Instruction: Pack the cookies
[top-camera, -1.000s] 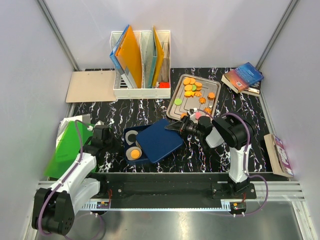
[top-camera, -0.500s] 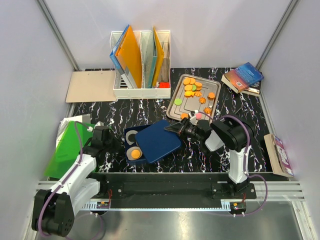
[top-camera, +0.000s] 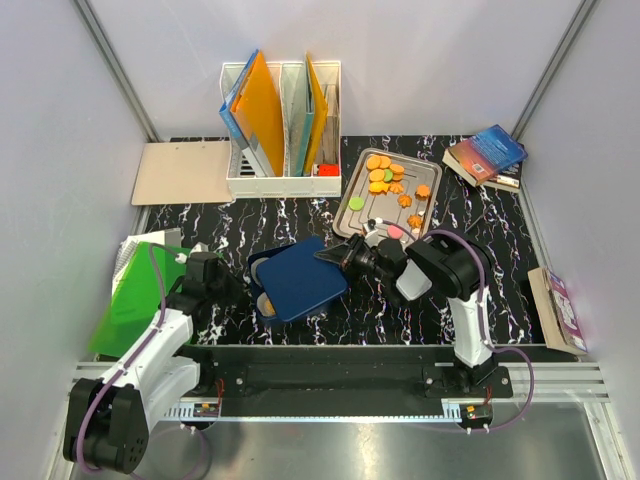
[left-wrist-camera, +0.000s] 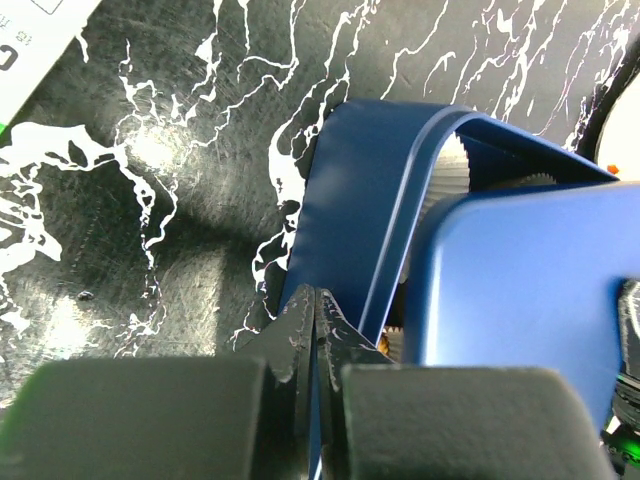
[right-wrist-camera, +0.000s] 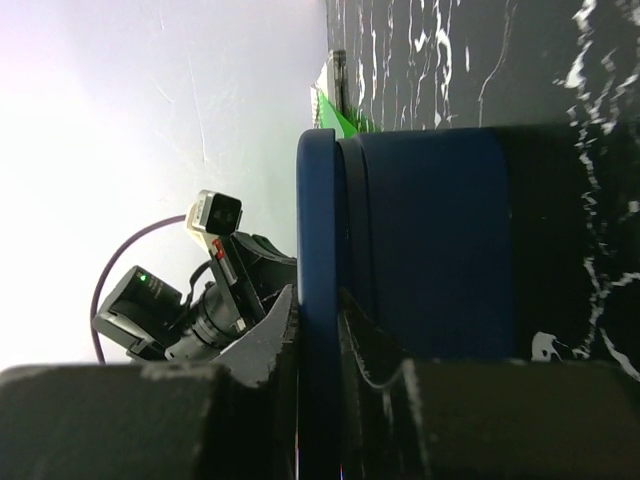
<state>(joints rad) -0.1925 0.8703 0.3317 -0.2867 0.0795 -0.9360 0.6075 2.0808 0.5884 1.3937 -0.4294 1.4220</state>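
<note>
A blue box (top-camera: 257, 283) stands at the table's front middle, and its blue lid (top-camera: 300, 278) lies slanted over most of it. My left gripper (top-camera: 238, 288) is shut against the outside of the box's thin left wall (left-wrist-camera: 350, 230). My right gripper (top-camera: 331, 258) is shut on the lid's right edge (right-wrist-camera: 318, 200). In the left wrist view the lid (left-wrist-camera: 520, 270) covers a white pleated cup (left-wrist-camera: 470, 165), and a sliver of orange cookie (left-wrist-camera: 385, 345) shows under it. Several loose cookies (top-camera: 385, 175), mostly orange, lie on the metal tray (top-camera: 350, 222) at the back right.
A white file rack (top-camera: 283, 120) with folders stands at the back. A tan clipboard (top-camera: 182, 172) lies to its left. A green folder (top-camera: 135, 300) rests at the left edge. Books (top-camera: 487, 152) lie at the back right, another book (top-camera: 558, 308) at the right edge.
My right gripper has carried the lid leftward over the box, hiding more of the cups and cookies that showed inside. The left gripper has kept its place against the box wall.
</note>
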